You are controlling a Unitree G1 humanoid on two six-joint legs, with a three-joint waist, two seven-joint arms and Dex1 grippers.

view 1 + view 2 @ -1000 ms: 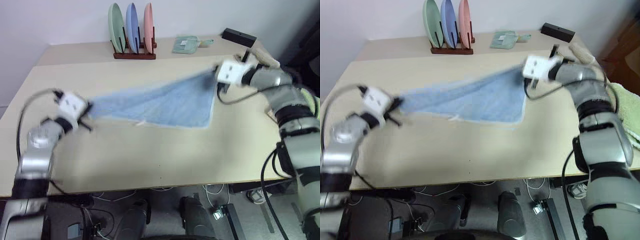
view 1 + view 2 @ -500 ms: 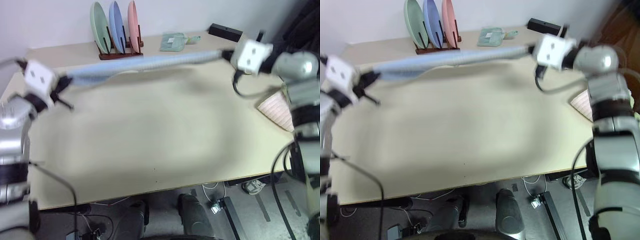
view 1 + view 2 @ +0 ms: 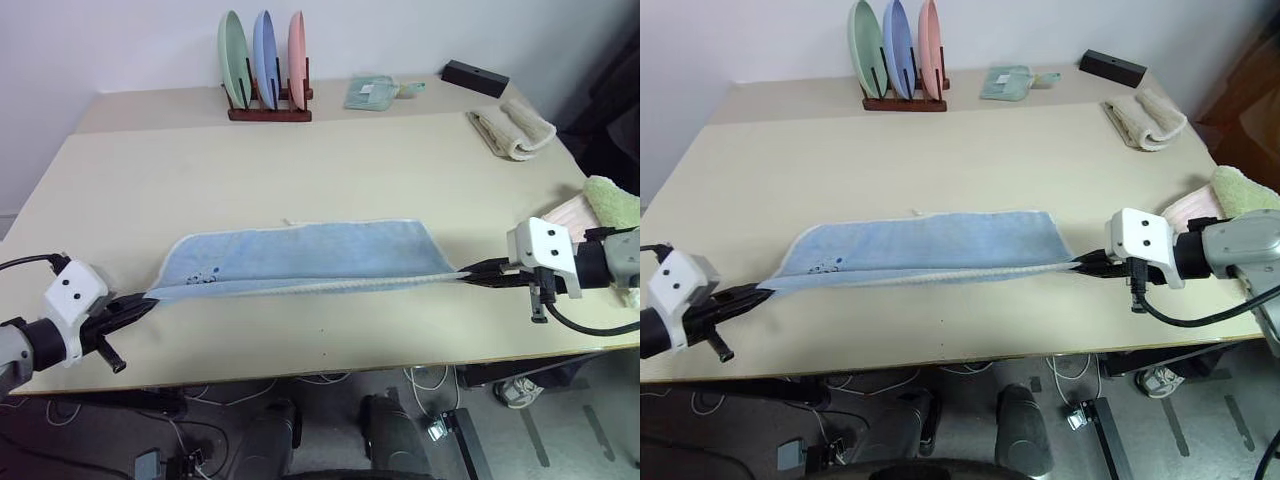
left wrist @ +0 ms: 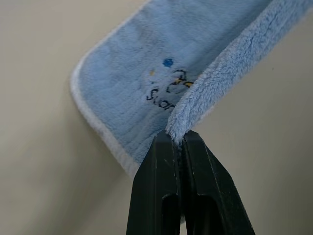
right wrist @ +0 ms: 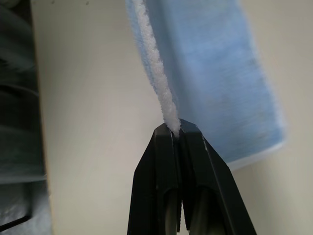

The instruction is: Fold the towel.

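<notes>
The light blue towel (image 3: 300, 256) lies stretched lengthwise across the near half of the table, its front hem lifted and pulled taut between both grippers. A small dark printed mark (image 4: 168, 88) sits near its left corner. My left gripper (image 3: 150, 301) is shut on the towel's near left corner, low by the table's front edge. At the right, my right gripper (image 3: 470, 274) is shut on the near right corner. The wrist views show each pair of black fingers (image 4: 166, 161) (image 5: 168, 147) pinching the fluffy edge.
A wooden rack with three plates (image 3: 266, 70) stands at the back. A small mint-green dustpan (image 3: 373, 91) and a black box (image 3: 476, 77) lie behind. A beige rolled towel (image 3: 512, 128) rests at the right, with pink and green cloths (image 3: 608, 200) near the right edge.
Both grippers came down and back toward the table's front edge, carrying the towel from high over the back of the table to lying flat, with its front edge held taut.
</notes>
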